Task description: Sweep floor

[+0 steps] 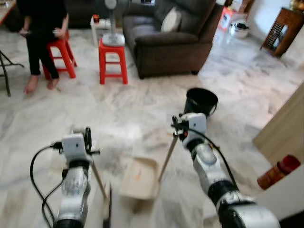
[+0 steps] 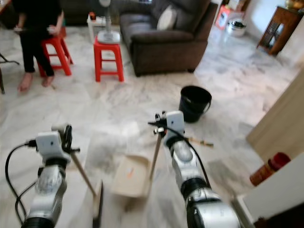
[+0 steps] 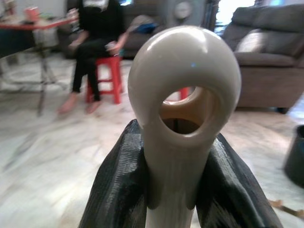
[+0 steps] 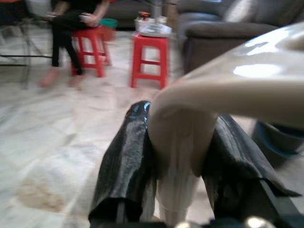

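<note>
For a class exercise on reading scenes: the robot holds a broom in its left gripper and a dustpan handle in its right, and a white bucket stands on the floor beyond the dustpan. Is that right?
Not quite. The bucket is black, not white, as the left eye view shows. The rest holds: the left gripper grips the broom, the right gripper the dustpan handle.

My left tool [image 3: 180, 190] has black fingers pinching a cream broom handle [image 3: 183, 109]. The dustpan [image 1: 139, 177] at twelve o'clock is beige with an orange mark. The floor [image 1: 142, 104] is white marble veined grey. At one o'clock sits a black bucket [image 1: 201, 101]; at eleven, red stools [image 1: 112, 59]; the sofa [image 1: 166, 38] is dark brown.
</note>
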{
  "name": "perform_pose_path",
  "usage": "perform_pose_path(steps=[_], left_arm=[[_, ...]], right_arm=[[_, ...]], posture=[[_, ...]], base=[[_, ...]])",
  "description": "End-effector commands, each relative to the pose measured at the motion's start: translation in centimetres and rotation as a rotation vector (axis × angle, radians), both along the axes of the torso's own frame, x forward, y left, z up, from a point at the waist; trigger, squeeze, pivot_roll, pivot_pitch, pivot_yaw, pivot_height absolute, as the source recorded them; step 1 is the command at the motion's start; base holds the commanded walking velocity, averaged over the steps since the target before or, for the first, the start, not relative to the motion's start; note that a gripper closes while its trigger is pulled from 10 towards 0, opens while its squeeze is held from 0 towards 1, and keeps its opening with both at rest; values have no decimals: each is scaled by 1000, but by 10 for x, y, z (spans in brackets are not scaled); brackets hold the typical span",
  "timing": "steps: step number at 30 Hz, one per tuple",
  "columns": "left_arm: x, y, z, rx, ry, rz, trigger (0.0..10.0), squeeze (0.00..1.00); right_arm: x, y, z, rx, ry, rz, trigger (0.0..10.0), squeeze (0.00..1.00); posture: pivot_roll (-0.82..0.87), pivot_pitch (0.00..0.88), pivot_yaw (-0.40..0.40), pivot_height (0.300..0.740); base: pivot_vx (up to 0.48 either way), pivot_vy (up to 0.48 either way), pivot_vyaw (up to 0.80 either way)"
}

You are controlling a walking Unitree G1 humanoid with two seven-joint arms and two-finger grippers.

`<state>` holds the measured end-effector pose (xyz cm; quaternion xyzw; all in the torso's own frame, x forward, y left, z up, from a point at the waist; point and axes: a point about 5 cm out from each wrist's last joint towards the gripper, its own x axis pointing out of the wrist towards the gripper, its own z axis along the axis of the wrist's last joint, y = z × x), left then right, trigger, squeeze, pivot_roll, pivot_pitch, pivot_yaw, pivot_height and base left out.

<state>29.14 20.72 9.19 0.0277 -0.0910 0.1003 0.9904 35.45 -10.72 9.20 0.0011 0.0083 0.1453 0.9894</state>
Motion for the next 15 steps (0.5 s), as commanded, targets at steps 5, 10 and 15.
perform_pose_path(steps=[5, 10, 15], left_arm=[[3, -3, 13, 15, -52, -12, 10000, 0], [4, -3, 13, 14, -53, -10, 10000, 0], [4, -4, 14, 13, -56, -10, 10000, 0]], right_arm=[[7, -5, 16, 20, -68, -12, 10000, 0], [7, -5, 18, 3, -82, -5, 10000, 0], [7, -5, 18, 4, -81, -4, 10000, 0]], posture=[[68, 0, -96, 740], [66, 0, -101, 740], [66, 0, -102, 740]], base=[[0, 0, 0], [0, 0, 640], [0, 0, 800]])
